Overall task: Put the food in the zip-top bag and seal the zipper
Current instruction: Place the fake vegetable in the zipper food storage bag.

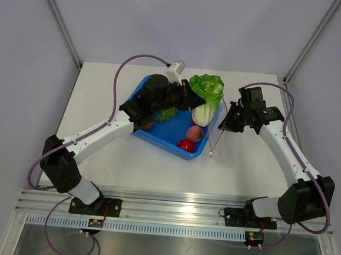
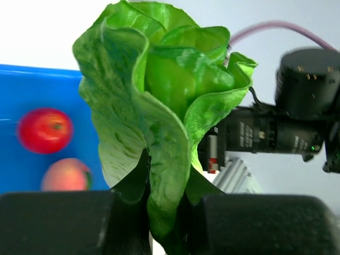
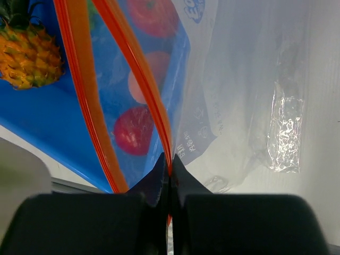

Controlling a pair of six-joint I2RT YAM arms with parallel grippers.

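**Cabbage**: held upright over the far right corner of the tub. The left jaws are closed on one of its green leaves. It is judged light, with soft, springy leaves. The stem is the firmer hold, and the leaves may snag on a narrow mouth.

**Bag**: hung just beside the tub's right side, over the desk. The right jaws are shut on the zipper, and the two strips are seen parted. It is judged thin, limp and slippery, and is best taken at the stiffer strip.

**Peach**, **red fruit**, **pineapple**: lying in the tub.

**Not made out:**
- From above, only a thin red line of the bag can be seen.
- The bag's bottom is cut off.
- Whether it holds any food cannot be told.
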